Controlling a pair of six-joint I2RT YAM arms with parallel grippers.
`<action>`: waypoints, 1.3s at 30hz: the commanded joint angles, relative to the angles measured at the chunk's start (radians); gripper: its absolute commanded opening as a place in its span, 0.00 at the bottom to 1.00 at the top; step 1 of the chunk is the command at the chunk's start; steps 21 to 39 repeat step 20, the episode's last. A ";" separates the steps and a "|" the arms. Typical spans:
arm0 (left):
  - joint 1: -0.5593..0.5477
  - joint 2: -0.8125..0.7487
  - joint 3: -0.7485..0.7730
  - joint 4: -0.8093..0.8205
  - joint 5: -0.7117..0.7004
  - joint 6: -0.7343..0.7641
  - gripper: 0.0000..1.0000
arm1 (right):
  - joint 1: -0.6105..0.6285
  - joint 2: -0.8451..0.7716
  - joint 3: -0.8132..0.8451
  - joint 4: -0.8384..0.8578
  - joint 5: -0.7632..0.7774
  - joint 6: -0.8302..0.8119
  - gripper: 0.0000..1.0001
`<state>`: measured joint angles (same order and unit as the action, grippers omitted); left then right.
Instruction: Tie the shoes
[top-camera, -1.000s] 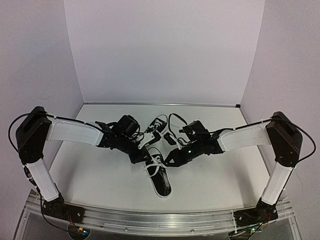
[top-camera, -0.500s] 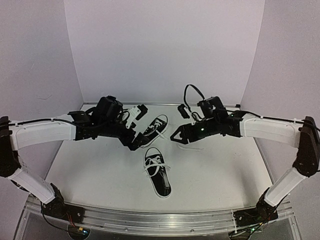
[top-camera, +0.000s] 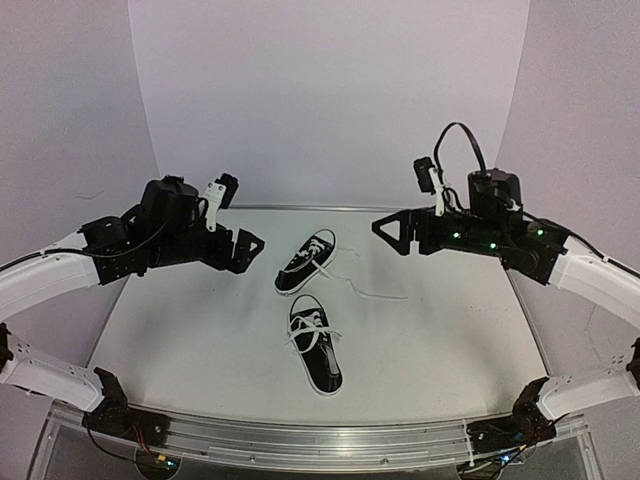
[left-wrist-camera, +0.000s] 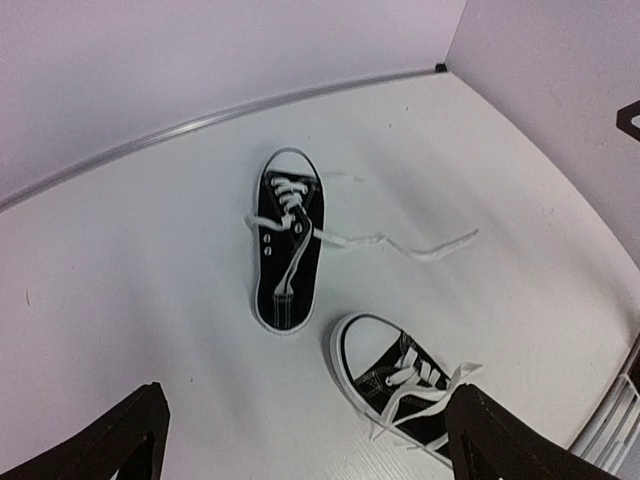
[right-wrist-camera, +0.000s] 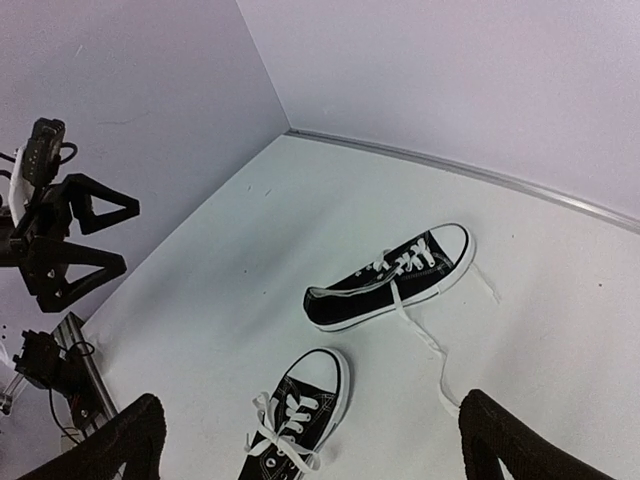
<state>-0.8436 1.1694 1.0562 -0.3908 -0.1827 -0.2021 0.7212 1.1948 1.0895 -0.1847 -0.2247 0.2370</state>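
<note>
1. Black canvas with white laces: the far shoe (top-camera: 306, 263) lies mid-table, toe toward the back wall; the near shoe (top-camera: 318, 356) sits just in front of it.
2. My left gripper (top-camera: 243, 248) and right gripper (top-camera: 392, 227) hover high and well apart, one to each side of the shoes; both have their jaws spread wide and hold nothing.
3. The far shoe is untied; its long lace (top-camera: 375, 292) trails right across the table (top-camera: 180, 330); a shorter end lies by the toe; the near shoe's laces bunch in loops, and I cannot tell whether they are knotted.
4. I judge the next step is fetching the far shoe's ends; I would bring the right gripper low over the long lace near its tip and pinch lace only; the left takes the shorter end; the shoe looks light, so I would pull evenly both ways to stop it sliding.
</note>
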 joint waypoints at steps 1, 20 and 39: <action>0.000 0.035 -0.061 -0.094 0.048 -0.106 0.99 | 0.001 0.077 -0.148 0.033 -0.062 0.085 0.98; -0.064 0.139 -0.344 0.078 0.010 -0.397 1.00 | 0.018 0.168 -0.427 0.335 -0.228 0.231 0.98; -0.064 0.139 -0.344 0.078 0.010 -0.397 1.00 | 0.018 0.168 -0.427 0.335 -0.228 0.231 0.98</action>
